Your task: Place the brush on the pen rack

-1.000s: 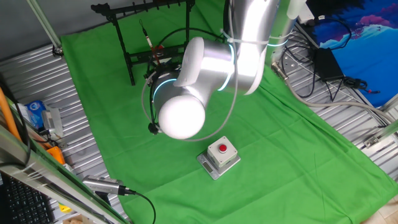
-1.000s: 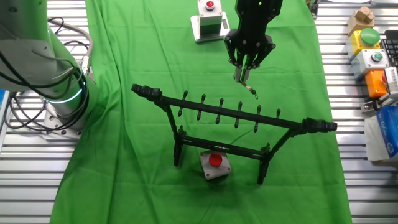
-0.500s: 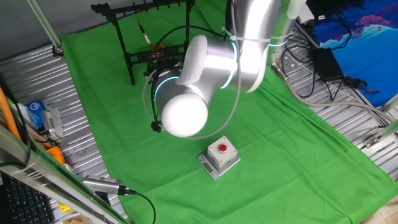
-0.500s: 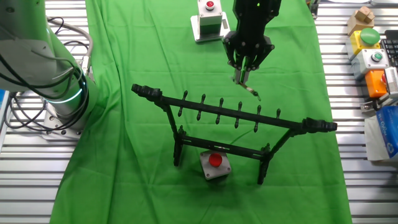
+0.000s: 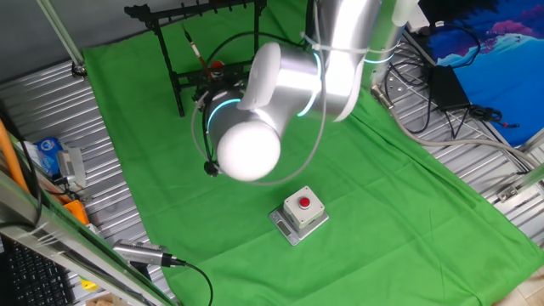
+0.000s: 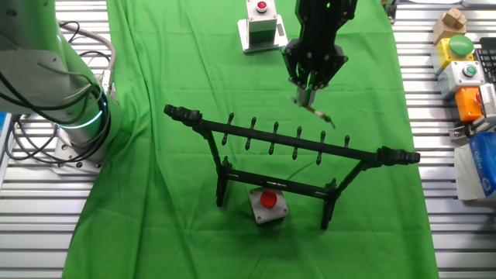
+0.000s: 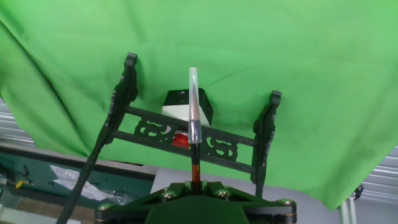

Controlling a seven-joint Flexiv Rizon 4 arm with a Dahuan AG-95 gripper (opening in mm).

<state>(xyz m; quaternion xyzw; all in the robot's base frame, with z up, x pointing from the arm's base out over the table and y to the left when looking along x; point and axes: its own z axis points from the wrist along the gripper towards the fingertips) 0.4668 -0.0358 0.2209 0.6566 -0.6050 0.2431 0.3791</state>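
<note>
My gripper (image 6: 308,94) is shut on the brush (image 6: 319,115), a thin reddish-brown shaft with a pale tip. It holds the brush in the air just behind the top bar of the pen rack (image 6: 291,141), a black frame with small pegs. The brush slants down to the right, close above the pegs, and I cannot tell if it touches them. In the hand view the brush (image 7: 194,118) points straight out from my gripper (image 7: 194,185) across the rack's crossbar (image 7: 146,126). In one fixed view the arm hides the gripper. The brush (image 5: 194,49) shows by the rack (image 5: 183,12).
A grey box with a red button (image 6: 268,204) sits under the rack. A second button box (image 6: 261,22) stands behind the gripper. The arm's base (image 6: 58,85) is at the left. More button boxes (image 6: 463,74) lie off the green cloth (image 6: 155,201) at the right.
The gripper has shifted slightly. The brush now slants further to the right over the pegs. The grip has not changed.
</note>
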